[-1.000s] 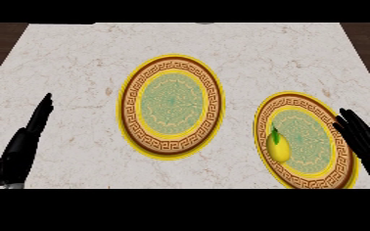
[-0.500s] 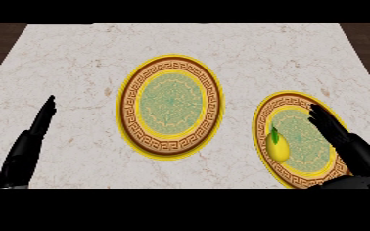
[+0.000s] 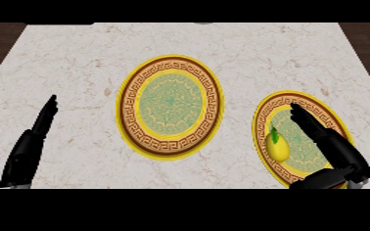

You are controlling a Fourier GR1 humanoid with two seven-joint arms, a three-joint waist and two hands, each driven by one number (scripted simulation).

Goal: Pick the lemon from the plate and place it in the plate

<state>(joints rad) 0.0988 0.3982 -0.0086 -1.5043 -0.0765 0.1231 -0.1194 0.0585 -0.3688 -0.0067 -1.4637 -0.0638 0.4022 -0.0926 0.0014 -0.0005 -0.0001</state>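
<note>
A yellow lemon (image 3: pixel 277 146) with a green leaf lies on the left part of the right-hand plate (image 3: pixel 269 113), which has a yellow rim and a green middle. My right hand (image 3: pixel 321 136) is open, its straight fingers stretched over that plate just right of the lemon, not touching it as far as I can see. A second plate (image 3: pixel 171 106) of the same pattern sits at the counter's middle with nothing on it. My left hand (image 3: pixel 33 144) rests open at the lower left, fingers pointing up.
The marble counter (image 3: pixel 80 63) spreads wide around both plates. Its far edge runs along the top, with dark floor at both upper corners.
My right hand has moved left and forward over the right-hand plate, closing in beside the lemon. The left hand has shifted slightly right. The lemon has not moved.
</note>
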